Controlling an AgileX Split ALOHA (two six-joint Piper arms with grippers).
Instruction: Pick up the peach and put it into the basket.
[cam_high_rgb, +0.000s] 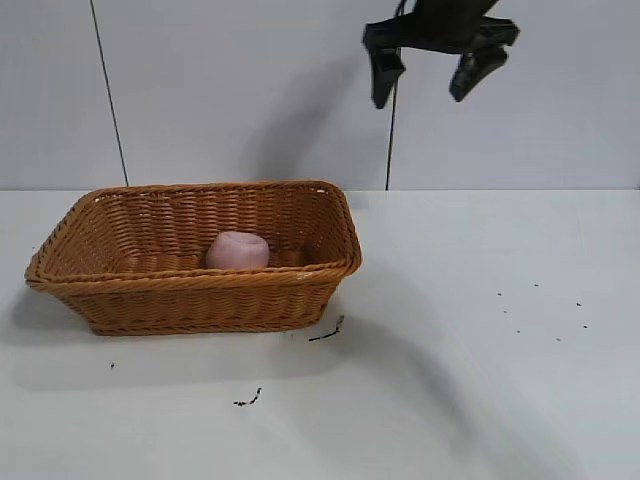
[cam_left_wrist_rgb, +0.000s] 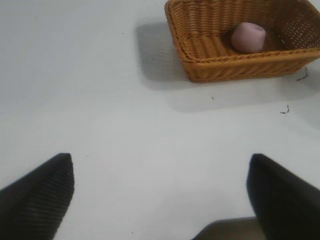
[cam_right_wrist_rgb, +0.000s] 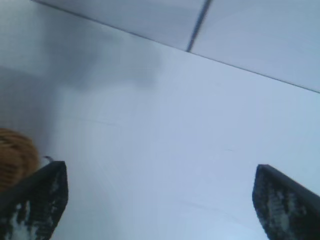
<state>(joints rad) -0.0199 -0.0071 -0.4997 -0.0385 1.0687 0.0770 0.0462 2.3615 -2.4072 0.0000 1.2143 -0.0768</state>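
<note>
The pale pink peach (cam_high_rgb: 237, 250) lies inside the orange-brown wicker basket (cam_high_rgb: 120, 283) at the left of the white table. Both also show in the left wrist view, the peach (cam_left_wrist_rgb: 248, 37) in the basket (cam_left_wrist_rgb: 225, 67). My right gripper (cam_high_rgb: 428, 88) hangs open and empty high above the table, up and to the right of the basket; its wrist view shows the spread fingertips (cam_right_wrist_rgb: 42, 197) and a corner of the basket (cam_right_wrist_rgb: 15, 157). My left gripper (cam_left_wrist_rgb: 161, 192) is open and empty over bare table, well away from the basket; it is out of the exterior view.
Small dark crumbs and twig bits lie on the table in front of the basket (cam_high_rgb: 327, 333) and at the right (cam_high_rgb: 545, 310). A pale wall with vertical seams (cam_high_rgb: 108, 95) stands behind the table.
</note>
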